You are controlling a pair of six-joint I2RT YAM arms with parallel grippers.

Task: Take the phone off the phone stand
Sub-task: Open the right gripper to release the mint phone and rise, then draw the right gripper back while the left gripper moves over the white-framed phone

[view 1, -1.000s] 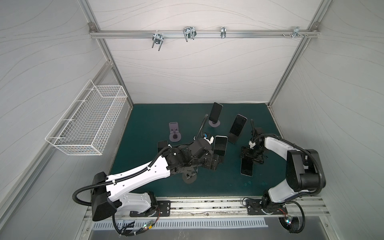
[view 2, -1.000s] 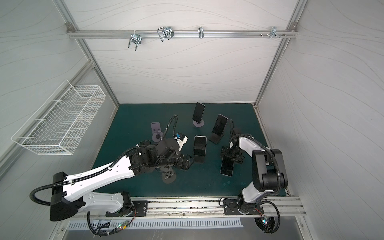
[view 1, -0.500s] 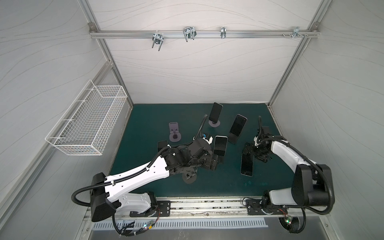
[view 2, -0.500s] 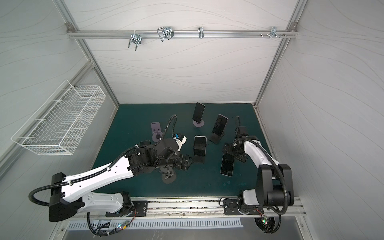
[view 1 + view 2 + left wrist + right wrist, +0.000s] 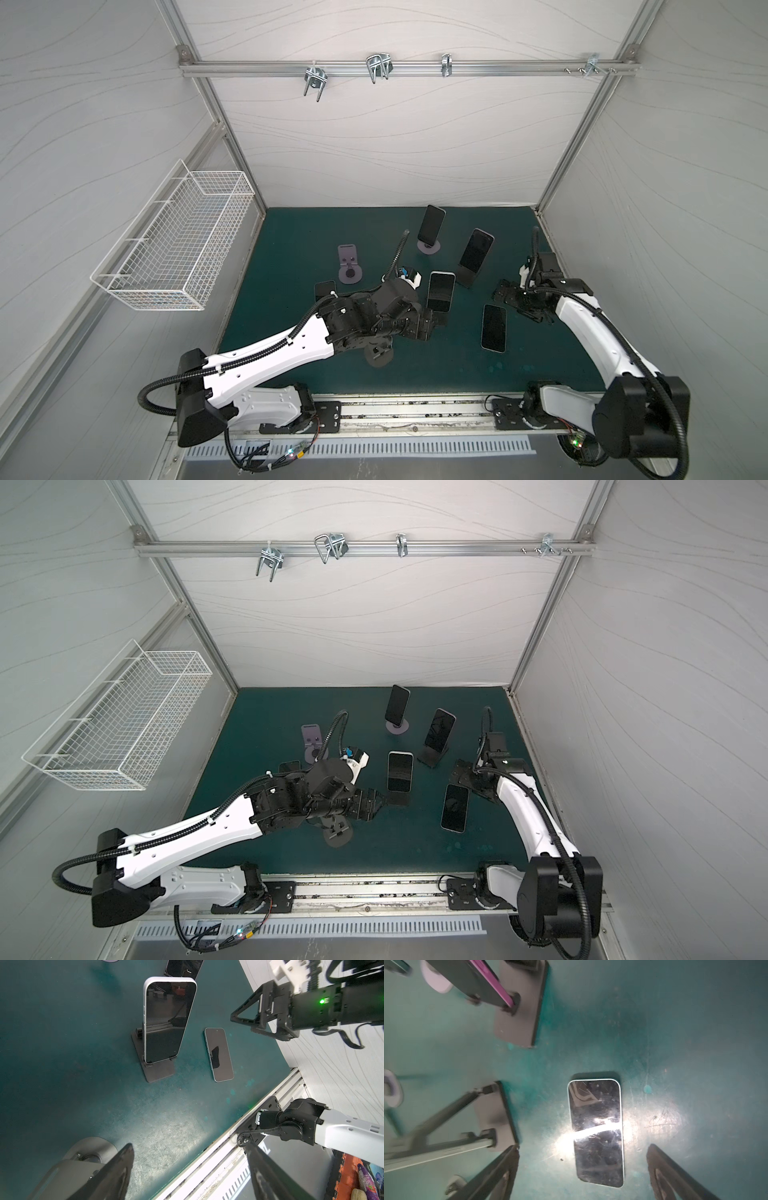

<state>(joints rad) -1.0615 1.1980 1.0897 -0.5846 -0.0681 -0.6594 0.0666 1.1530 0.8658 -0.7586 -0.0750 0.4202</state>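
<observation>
Round stand (image 5: 382, 360) half hidden beneath left arm (image 5: 270, 355).

I see white shells over black joint housings on the left arm (image 5: 286, 353) and right arm (image 5: 590, 332). Behind the left pincer (image 5: 188, 1146), a black corrugated conduit (image 5: 397, 257) meets a white-and-blue connector (image 5: 409, 275). The right pincer (image 5: 502, 291) has black open-triangle fingers (image 5: 234, 1018), with a green LED (image 5: 321, 1001) lit behind them.

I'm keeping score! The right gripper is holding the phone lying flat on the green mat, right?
No: the right gripper holds nothing; its jaws stand open, clear of the phone lying flat on the green mat. The right wrist view shows it.
</observation>
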